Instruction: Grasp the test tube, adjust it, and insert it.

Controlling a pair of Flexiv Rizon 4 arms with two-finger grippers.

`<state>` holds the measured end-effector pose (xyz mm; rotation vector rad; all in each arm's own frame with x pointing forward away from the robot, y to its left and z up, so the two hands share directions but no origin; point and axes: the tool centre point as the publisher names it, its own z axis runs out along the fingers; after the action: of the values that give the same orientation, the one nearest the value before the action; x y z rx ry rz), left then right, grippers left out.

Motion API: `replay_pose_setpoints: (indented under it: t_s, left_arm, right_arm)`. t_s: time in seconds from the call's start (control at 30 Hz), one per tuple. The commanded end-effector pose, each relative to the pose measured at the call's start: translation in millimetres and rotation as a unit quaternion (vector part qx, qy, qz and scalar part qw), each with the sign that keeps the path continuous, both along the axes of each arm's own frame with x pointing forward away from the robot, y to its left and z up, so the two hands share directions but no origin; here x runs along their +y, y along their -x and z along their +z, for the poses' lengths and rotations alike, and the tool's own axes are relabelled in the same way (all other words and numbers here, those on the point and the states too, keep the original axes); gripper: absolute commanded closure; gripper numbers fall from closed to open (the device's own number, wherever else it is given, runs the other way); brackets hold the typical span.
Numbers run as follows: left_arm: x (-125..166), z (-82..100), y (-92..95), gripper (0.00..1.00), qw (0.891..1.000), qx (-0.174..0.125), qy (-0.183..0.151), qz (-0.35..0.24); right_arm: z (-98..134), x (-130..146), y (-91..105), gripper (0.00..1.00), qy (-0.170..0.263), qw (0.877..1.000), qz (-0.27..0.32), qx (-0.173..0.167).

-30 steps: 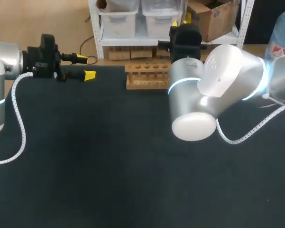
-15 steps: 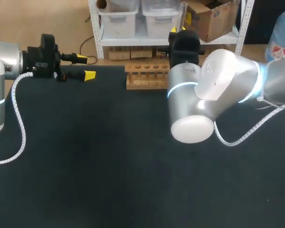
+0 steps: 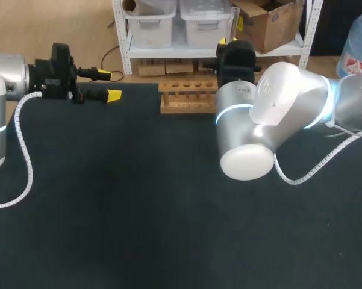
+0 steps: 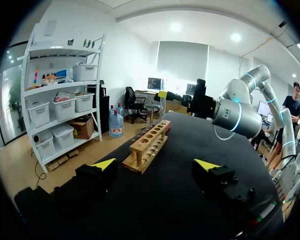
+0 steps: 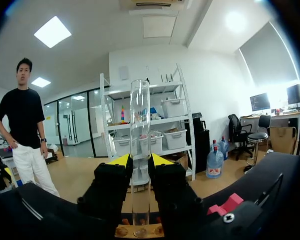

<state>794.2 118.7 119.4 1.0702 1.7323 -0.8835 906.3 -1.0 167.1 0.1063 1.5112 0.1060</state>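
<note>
Test tube [image 5: 140, 115], clear, upright, clamped in right gripper [image 5: 140, 161] over rack [image 5: 124, 231]; left gripper [image 4: 155, 164] spread wide

Table [image 3: 120, 217] — black, matte top — spans nearly whole head view, one straight far edge.

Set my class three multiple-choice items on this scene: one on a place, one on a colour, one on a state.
1. Where does the wooden rack stand?
A) at the far edge of the table
B) in its middle
C) at its near edge

2. What colour is the table top?
A) white
B) black
C) red

3. How is the right tool?
A) open and empty
B) shut on the test tube
C) shut on a cloth

Answers:
1 A: the head view shows the rack along the far edge.
2 B: the surface is black throughout.
3 B: in the right wrist view both fingers press the upright tube from two sides.
</note>
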Motion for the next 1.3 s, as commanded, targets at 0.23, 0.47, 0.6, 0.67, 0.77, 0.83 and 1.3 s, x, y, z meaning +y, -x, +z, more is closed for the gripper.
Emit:
replay_pose_setpoints:
  t_s: [0.23,0.47,0.6,0.67,0.77,0.83,1.3]
  left_arm:
    - [0,-1.3,1.2,0.00,1.000,-0.003,0.002,0.001]
    - [0,-1.3,1.2,0.00,1.000,-0.003,0.002,0.001]
    - [0,-1.3,1.2,0.00,1.000,-0.003,0.002,0.001]
    - [0,-1.3,1.2,0.00,1.000,-0.003,0.002,0.001]
    - [0,-1.3,1.2,0.00,1.000,-0.003,0.002,0.001]
    - [0,-1.3,1.2,0.00,1.000,-0.003,0.002,0.001]
    - [0,-1.3,1.2,0.00,1.000,-0.003,0.002,0.001]
  right_arm:
    - [0,-2,-5.8,1.00,-0.005,0.999,0.044,-0.007]
    - [-5,-3,-5.5,1.00,-0.005,0.999,0.047,-0.002]
    - [-6,-4,-5.8,1.00,-0.007,0.999,0.047,-0.001]
    - [-7,-4,-5.9,1.00,-0.008,0.999,0.047,0.000]
    - [-10,-3,-5.6,1.00,-0.010,0.999,0.049,0.001]
    - [-13,-3,-5.4,1.00,-0.013,0.999,0.050,0.005]
    - [-32,2,-9.3,1.00,-0.021,0.998,0.056,0.018]
